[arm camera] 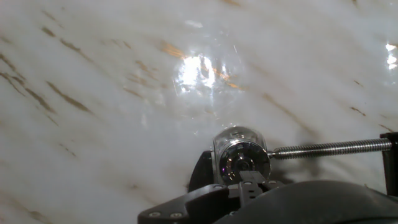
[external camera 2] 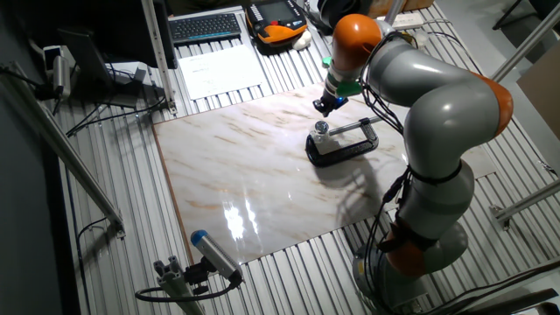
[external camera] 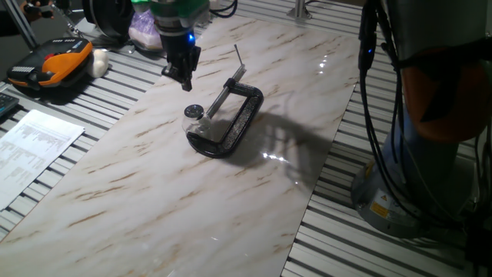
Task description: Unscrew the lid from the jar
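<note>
In the hand view, at the bottom of the frame, we see the dark body of our hand, and just above it the jar (arm camera: 239, 144) with its shiny lid (arm camera: 244, 163), low and right of centre. The clamp's threaded screw (arm camera: 329, 148) runs in from the right edge to meet the jar; we judge the black C-clamp (external camera: 234, 123) is there to pin the jar so that only the lid turns.

In one fixed view, the jar (external camera: 201, 125) sits at the clamp's left end, mid-frame, with the lid (external camera: 194, 111) on top. Our claw (external camera: 183, 77) hangs above and to the upper left, clear of the lid. Its fingers are pressed together; they read as one dark mass.

Farther out, the marble table (external camera: 154, 200) carries the clamp. We judge the unscrewing has not yet begun: the lid is still on.
</note>
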Motion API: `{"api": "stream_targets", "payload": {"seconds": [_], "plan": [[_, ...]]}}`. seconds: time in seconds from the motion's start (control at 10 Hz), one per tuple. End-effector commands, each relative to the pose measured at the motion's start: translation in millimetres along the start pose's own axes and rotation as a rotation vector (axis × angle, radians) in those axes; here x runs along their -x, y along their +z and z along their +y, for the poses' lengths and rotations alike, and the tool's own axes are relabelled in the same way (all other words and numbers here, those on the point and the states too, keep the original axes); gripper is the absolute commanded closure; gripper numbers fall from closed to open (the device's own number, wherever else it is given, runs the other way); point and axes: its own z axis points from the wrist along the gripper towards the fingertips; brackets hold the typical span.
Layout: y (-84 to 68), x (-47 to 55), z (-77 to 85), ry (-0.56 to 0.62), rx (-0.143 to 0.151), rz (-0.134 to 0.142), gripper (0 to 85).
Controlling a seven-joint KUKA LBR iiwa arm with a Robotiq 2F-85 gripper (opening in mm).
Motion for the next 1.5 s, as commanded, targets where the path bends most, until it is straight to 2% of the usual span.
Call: {"api": "stream_targets", "payload": {"seconds": [0.0, 0.3, 0.7, 0.9, 1.1, 1.2, 1.3, 1.4], "plan": [[2.1, 0.4, -0.1, -0.001, 0.000, 0.000, 85.0], [13.6, 2.0, -0.2, -0.006, 0.003, -0.012, 85.0], [21.1, 4.3, -0.9, -0.005, 0.008, -0.012, 85.0], [23.5, 4.1, -1.2, 0.002, 0.018, -0.007, 85.0], [24.3, 3.2, -0.1, 0.019, 0.007, -0.001, 85.0], [23.9, 3.9, 0.7, 0.030, 0.012, 0.008, 85.0], [22.7, 5.2, 2.9, 0.040, -0.002, 0.015, 85.0], [22.7, 5.7, 4.5, 0.057, -0.003, 0.026, 85.0]]}}
